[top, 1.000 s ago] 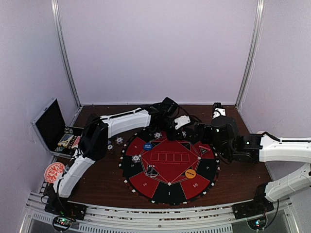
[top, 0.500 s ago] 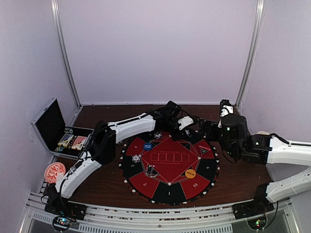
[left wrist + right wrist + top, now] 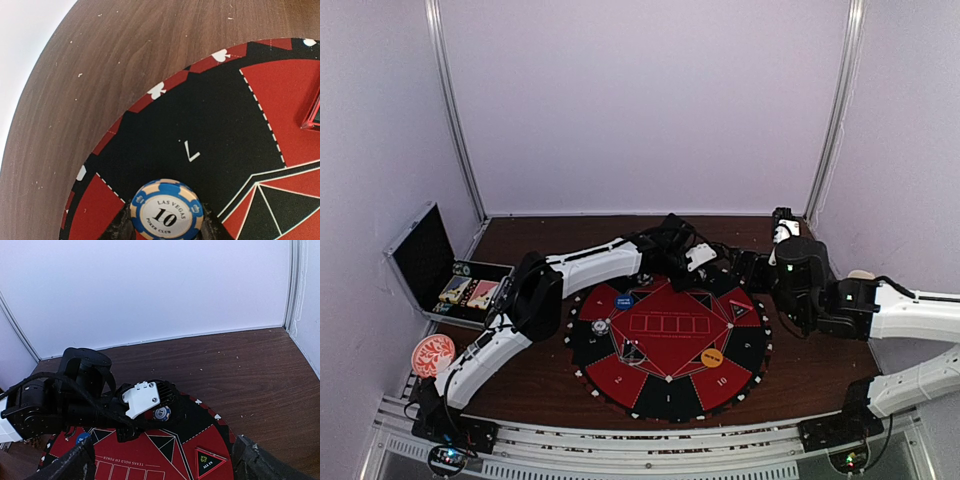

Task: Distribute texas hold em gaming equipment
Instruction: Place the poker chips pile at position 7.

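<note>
My left gripper [image 3: 165,226] is shut on a blue-and-white poker chip [image 3: 166,210] marked 10, held by its edges just above a black sector at the far rim of the round red-and-black mat [image 3: 280,100]. In the right wrist view the same chip [image 3: 161,413] shows under the left wrist's white housing. My right gripper [image 3: 165,470] stands open with nothing between its fingers [image 3: 75,465], just right of the left gripper [image 3: 705,262] at the mat's far right. On the mat [image 3: 667,395] lie a blue button [image 3: 623,300], an orange button [image 3: 712,357] and a chip [image 3: 600,326].
An open metal case [image 3: 425,255] with cards and chips stands at the left wall. A red-and-white patterned disc [image 3: 432,354] lies near the left arm's base. An ALL IN triangle [image 3: 209,461] sits on the mat's right side. Enclosure walls close off the back and sides.
My left arm has stretched further right along the mat's far edge with the chip. The right arm drew back to the right, then held still.
</note>
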Controlling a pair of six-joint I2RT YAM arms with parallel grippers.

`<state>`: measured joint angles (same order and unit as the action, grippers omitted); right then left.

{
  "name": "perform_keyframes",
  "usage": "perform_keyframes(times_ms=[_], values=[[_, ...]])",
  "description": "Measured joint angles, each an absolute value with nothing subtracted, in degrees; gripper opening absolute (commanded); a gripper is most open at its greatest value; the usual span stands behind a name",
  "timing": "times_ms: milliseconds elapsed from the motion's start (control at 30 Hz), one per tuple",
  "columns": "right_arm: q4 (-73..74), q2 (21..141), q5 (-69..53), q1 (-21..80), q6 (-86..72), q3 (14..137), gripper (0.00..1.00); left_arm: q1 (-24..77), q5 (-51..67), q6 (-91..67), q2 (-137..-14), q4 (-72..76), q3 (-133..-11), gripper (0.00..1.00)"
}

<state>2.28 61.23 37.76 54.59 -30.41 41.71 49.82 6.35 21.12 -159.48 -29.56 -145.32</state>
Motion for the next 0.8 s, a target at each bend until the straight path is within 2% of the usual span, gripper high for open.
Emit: perform_keyframes(times_ms=[533, 800], values=[[2.0, 60.7, 37.8, 54.6, -30.4, 41.6, 0.96, 50.1, 8.1, 21.1, -159.7, -29.6, -145.3, 0.23], [1.9, 60.0, 37.7, 54.6, -30.4, 41.6, 0.96, 50.4, 6.4, 21.0, -159.7, -29.5, -145.3, 0.52]])
